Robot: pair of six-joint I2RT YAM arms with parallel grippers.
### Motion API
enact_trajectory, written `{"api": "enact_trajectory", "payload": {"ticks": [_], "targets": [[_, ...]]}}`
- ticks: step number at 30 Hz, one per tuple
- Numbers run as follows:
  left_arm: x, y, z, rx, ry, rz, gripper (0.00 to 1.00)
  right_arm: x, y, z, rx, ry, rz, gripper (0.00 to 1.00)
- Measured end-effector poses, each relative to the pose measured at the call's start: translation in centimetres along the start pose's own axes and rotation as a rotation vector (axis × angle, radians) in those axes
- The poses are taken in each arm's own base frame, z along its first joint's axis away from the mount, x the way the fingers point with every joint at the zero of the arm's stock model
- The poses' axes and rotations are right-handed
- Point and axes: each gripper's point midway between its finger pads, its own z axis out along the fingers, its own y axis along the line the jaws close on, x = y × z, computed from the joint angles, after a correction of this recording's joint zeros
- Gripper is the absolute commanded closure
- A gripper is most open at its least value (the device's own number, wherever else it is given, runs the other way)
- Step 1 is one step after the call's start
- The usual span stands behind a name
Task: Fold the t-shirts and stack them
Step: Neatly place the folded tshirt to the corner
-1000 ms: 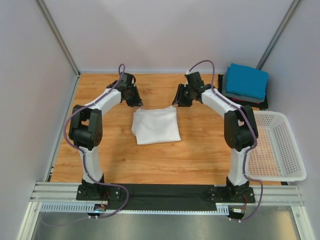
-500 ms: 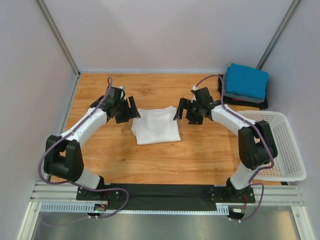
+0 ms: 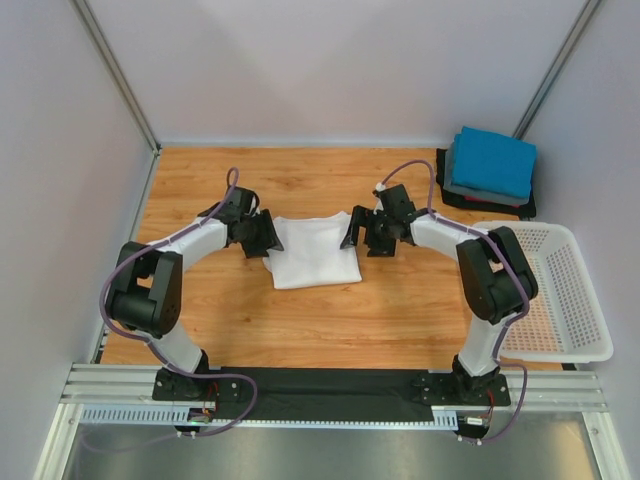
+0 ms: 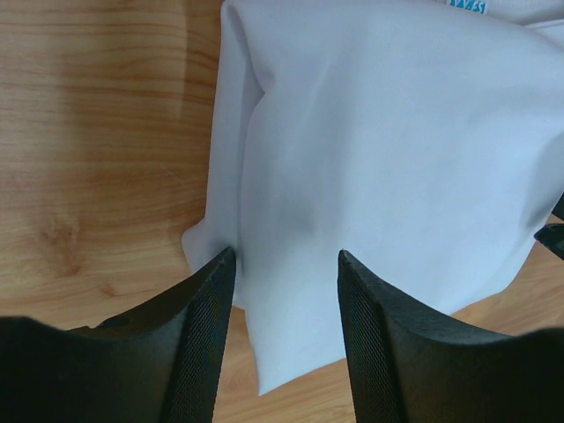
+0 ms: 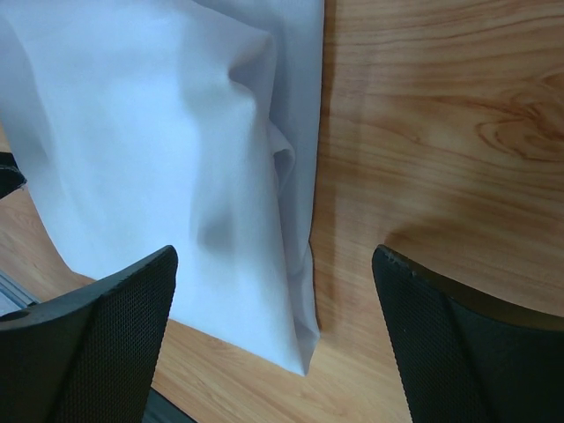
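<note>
Rightward, white basket [image 3: 560, 356] near folded t-shirt stack [image 3: 490, 163]; white t-shirt [image 3: 312, 252] on table [image 3: 200, 180].

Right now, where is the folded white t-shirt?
In the top view, the white t-shirt lies centred on the table, between the left claw and the right claw.

Left end effector [image 4: 286, 264], right end effector [image 5: 274, 256]: both parted (right wider).

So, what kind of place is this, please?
Probably a laboratory robot cell: plain pale wall panels enclose a wooden table, and two white robot arms are mounted on a metal rail.
</note>
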Motion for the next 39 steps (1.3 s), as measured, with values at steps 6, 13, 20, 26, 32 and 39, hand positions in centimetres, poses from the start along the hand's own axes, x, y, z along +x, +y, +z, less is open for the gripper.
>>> {"api": "enact_trajectory", "payload": {"ticks": [6,13,20,26,32,39], "targets": [[0.2,-0.1,1.2,0.015,0.015,-0.02,0.36,0.0,0.2,1.0,-0.027,0.016,0.013,0.11],[0.7,-1.3,1.8,0.101,0.034,-0.06,0.36,-0.4,0.8,1.6,-0.053,0.014,0.021,0.16],[0.1,-1.4,-0.2,0.024,0.077,-0.043,0.0,-0.4,0.4,1.9,-0.02,-0.001,0.034,0.25],[-4.8,-4.9,-7.6,0.038,-0.085,0.055,0.0,-0.5,0.4,2.5,0.008,-0.025,0.022,0.42],[-5.1,-6.5,-13.5,0.093,-0.186,0.099,0.0,-0.6,-0.1,3.6,0.027,-0.042,0.032,0.92],[-2.1,-4.4,-12.7,0.054,-0.109,0.064,0.01,-1.2,-0.5,3.4,0.09,-0.045,0.011,1.0]]}}
